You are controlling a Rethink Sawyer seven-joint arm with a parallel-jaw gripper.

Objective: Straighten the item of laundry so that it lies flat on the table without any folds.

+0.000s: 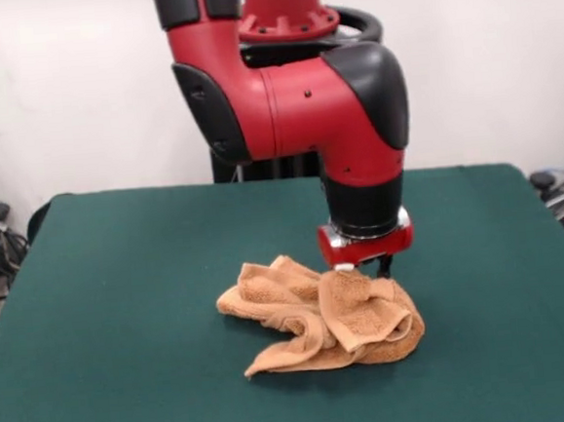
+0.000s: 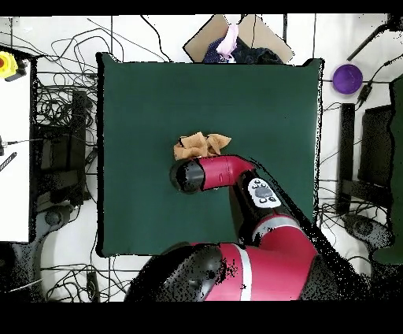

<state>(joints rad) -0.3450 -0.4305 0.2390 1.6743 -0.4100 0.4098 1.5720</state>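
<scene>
The orange-tan towel (image 1: 321, 314) lies crumpled in a heap with several folds, a little right of the middle of the dark green table (image 1: 122, 282). My gripper (image 1: 374, 262) hangs straight down at the towel's far right edge, and its tips are hidden behind the cloth. Whether it holds the towel does not show. In the overhead view the towel (image 2: 203, 145) is bunched near the middle of the table (image 2: 142, 102), and the arm's end (image 2: 187, 175) covers its near edge.
A cardboard box (image 2: 236, 35) with clothes sits beyond the table's far edge. A purple round object (image 2: 347, 79) lies off the right side. Cables (image 2: 63, 118) and a white surface (image 2: 14, 157) lie off the left side.
</scene>
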